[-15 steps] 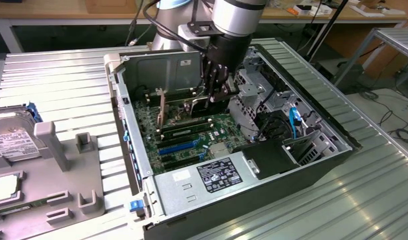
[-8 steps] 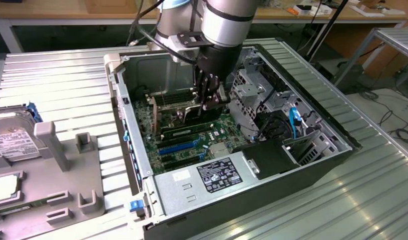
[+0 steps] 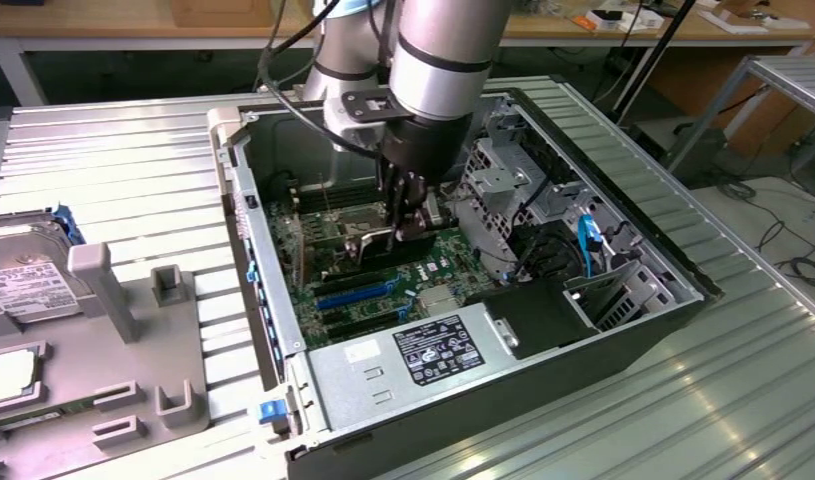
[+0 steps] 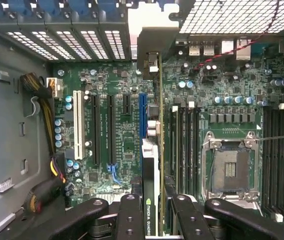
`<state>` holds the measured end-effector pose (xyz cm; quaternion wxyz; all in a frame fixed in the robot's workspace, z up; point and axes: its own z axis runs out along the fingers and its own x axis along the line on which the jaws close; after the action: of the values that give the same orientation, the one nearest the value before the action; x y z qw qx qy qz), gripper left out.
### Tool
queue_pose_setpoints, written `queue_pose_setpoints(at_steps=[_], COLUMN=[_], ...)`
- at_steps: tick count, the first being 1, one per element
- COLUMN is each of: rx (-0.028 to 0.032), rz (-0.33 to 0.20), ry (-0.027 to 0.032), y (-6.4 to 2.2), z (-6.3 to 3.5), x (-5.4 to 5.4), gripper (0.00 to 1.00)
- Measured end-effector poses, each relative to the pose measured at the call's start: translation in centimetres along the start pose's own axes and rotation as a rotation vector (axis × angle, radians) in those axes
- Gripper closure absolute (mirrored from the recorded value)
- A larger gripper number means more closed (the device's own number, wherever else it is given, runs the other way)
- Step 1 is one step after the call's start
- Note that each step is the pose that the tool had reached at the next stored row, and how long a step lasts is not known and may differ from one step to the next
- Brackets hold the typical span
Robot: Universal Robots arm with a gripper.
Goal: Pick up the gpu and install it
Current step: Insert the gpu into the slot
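Wrist view: the gripper point(image 4: 154, 207) clamps the gpu point(image 4: 151, 170) edge-down, its long axis parallel to the blue slot point(image 4: 142, 115), just beside it toward the memory slots point(image 4: 182, 145).

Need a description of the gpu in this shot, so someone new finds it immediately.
Look inside the open computer case, at the green motherboard under the arm. The gpu is the thin card on edge in the gripper, between its fingers, beside the blue slot. Unlike the empty slots around it, it carries an NVIDIA Quadro label.
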<state>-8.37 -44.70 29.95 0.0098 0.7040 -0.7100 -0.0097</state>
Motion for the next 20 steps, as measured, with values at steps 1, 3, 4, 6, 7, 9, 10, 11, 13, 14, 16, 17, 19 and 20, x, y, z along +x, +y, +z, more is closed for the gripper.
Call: queue_pose_setpoints(at_steps=[1,3,4,6,7,9,10,11,13,14,16,17,19,20], rx=[0.0,-0.0001,0.0,0.0,0.0,0.0,0.0001,0.0,0.0,0.0,0.0,0.0001,0.0,-0.0001], rz=[0.0,0.0,0.0,0.0,0.0,0.0,0.0,0.0,0.0,0.0,0.0,0.0,0.0,0.0], ry=[-0.0001,0.0002,0.0,-0.0001,-0.0001,0.0,-0.0003,-0.0001,-0.0003,-0.0002,-0.0002,-0.0004,-0.0001,0.0], y=[0.06,0.23,0.23,0.42,0.53,0.6,0.63,0.67,0.86,1.18,1.59,1.73,2.08,2.11], z=[0.18,0.44,0.45,0.53,0.6,0.66,0.68,0.7,0.78,0.84,0.98,1.06,1.29,1.35], x=[0.2,0.3,0.3,0.3,0.4,0.5,0.5,0.6,0.7,0.7,0.9,0.9,1.0,1.0], gripper=[0.73,0.73,0.73,0.73,0.73,0.73,0.73,0.73,0.73,0.73,0.73,0.73,0.73,0.73])
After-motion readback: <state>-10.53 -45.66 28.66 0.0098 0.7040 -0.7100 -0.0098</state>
